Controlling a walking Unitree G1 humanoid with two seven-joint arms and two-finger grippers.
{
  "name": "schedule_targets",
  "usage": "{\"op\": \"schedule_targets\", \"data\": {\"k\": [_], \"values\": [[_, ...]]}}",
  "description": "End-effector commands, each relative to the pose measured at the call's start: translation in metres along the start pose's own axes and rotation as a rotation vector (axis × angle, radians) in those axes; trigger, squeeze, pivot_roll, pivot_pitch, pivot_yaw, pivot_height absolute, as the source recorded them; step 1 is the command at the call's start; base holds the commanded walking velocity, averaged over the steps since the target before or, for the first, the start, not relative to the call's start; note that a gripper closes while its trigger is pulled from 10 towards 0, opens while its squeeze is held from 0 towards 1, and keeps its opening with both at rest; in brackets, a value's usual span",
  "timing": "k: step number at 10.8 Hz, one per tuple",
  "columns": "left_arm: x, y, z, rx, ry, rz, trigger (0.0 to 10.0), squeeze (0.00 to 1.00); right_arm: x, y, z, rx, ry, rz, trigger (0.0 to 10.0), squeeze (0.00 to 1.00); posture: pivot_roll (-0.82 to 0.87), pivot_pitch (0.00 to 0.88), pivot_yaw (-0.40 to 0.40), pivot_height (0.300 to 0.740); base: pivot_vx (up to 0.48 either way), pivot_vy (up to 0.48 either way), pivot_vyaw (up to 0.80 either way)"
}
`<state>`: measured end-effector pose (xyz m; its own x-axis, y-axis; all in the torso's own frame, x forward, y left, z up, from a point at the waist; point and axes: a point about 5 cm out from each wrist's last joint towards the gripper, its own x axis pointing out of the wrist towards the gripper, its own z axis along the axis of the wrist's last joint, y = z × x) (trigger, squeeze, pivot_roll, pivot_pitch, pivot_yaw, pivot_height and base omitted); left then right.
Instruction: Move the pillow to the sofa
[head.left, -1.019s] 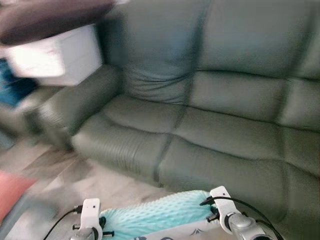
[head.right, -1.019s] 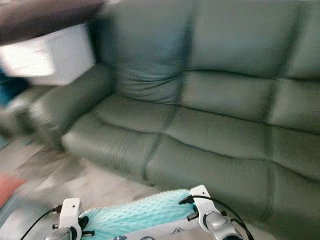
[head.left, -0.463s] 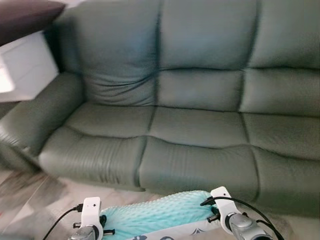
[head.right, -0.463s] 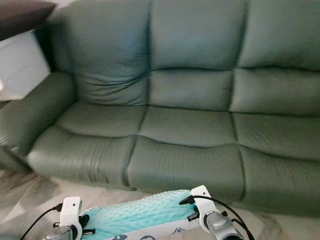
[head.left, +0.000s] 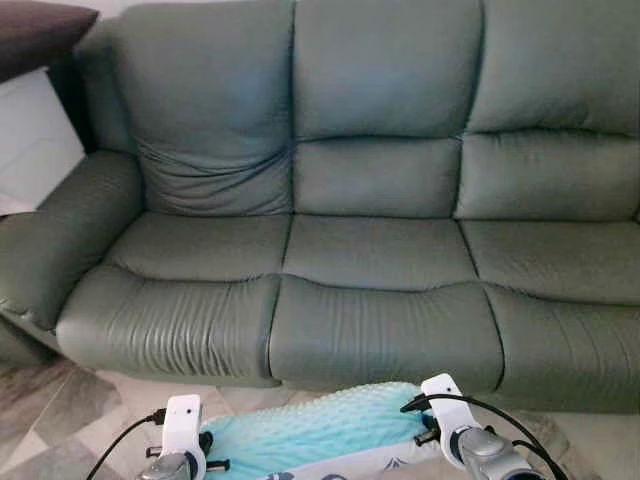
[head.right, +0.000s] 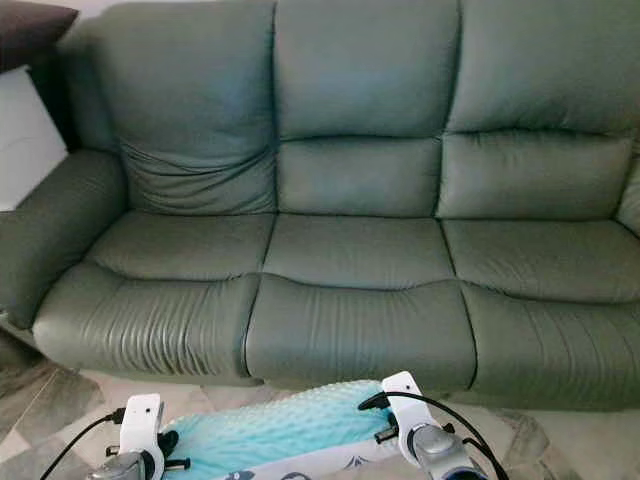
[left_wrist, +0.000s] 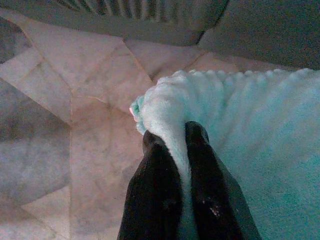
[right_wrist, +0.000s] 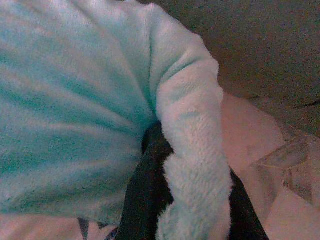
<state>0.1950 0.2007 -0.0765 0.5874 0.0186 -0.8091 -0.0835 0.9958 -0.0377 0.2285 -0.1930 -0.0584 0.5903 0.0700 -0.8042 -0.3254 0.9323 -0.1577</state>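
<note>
Grey-green leather sofa (head.left: 380, 250) straight ahead, three seats, pale tiled floor (left_wrist: 75, 125) in front of it. Just short of the sofa's front edge, held off the floor: turquoise plush pillow (head.left: 310, 430), one end pinched tight in the left end effector (left_wrist: 172, 137), the other clamped in the right end effector (right_wrist: 165, 160). Probably light, soft, saggy, hardly slippery; best held at both ends, as now. Lower half of the pillow cut off in the head views; printed underside hard to read.
</note>
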Motion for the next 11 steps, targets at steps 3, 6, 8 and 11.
{"op": "schedule_targets", "data": {"k": [3,6,8,11], "values": [[-0.001,0.01,0.002,0.016,0.001,0.027,10.0,0.0,0.0,-0.002,0.0,0.0,0.0,-0.006,10.0,0.0,-0.26,0.026,0.094,0.74,0.0,0.0,-0.8],[-0.001,0.011,0.018,0.129,-0.059,0.001,10.0,0.0,-0.001,-0.01,0.021,0.129,-0.106,-0.001,10.0,0.0,-0.25,0.024,0.091,0.74,0.0,0.0,-0.8],[-0.002,0.015,0.025,0.137,-0.116,-0.028,10.0,0.0,-0.001,-0.009,0.037,0.194,-0.196,0.028,10.0,0.0,-0.25,0.024,0.094,0.74,0.0,0.0,-0.8],[-0.014,0.017,0.073,0.122,-0.435,-0.034,10.0,0.0,-0.009,-0.017,0.078,0.165,-0.43,0.043,10.0,0.0,-0.24,0.028,0.1,0.74,0.0,0.0,0.0]]}}
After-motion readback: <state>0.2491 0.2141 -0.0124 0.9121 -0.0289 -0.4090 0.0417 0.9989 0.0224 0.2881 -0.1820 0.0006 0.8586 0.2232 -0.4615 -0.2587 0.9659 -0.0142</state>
